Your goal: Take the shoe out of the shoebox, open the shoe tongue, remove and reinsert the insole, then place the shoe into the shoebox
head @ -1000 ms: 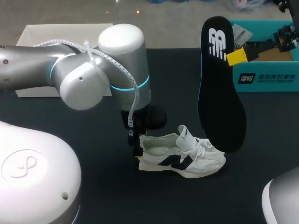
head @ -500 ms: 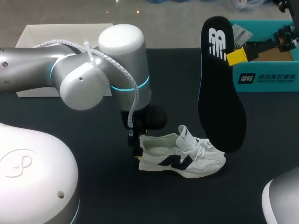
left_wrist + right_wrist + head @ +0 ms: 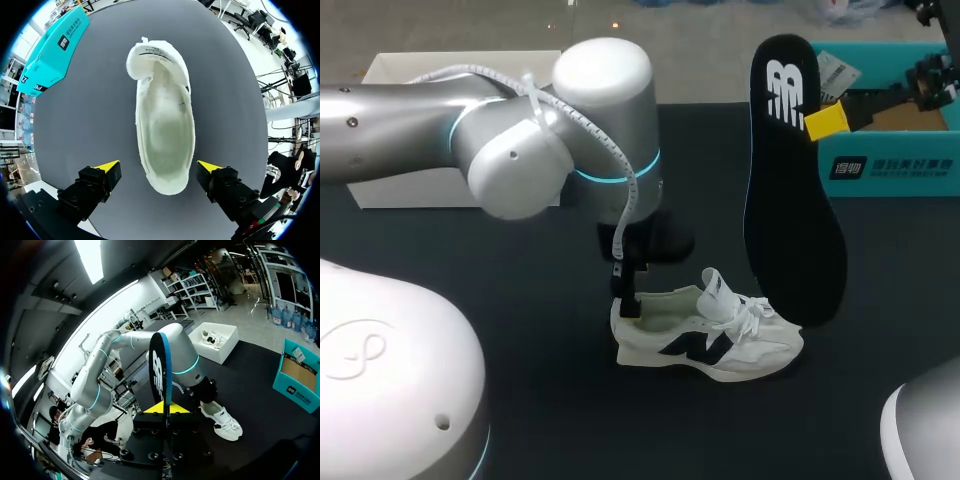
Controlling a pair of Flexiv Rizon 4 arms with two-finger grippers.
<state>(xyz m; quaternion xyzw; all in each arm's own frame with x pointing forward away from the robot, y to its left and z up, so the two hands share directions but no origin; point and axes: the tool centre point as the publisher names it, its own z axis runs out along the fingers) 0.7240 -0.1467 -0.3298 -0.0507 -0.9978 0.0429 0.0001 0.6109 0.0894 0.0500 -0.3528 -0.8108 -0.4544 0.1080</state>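
On dark bench (image 3: 550, 420), centre: white shoe (image 3: 705, 335), standing on its sole, tongue raised, cavity open; left tool (image 3: 158, 166) over heel, fingers spread wide, heel between them, untouched; right tool (image 3: 165, 409) clamped on black insole (image 3: 790, 190), held upright near shoe's toe; teal shoebox (image 3: 895, 150) at far right

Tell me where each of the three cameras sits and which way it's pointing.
Head view: fixed above and behind the robot, looking down on the table; left arm comes in from the left, left gripper at the shoe's heel, right gripper holding the insole upright.
Left wrist view: on the left wrist, looking down into the shoe, heel between the open left gripper's yellow tips.
Right wrist view: on the right wrist, looking along the clamped insole toward the left arm.
Shared: shoe and teal shoebox show in all three.
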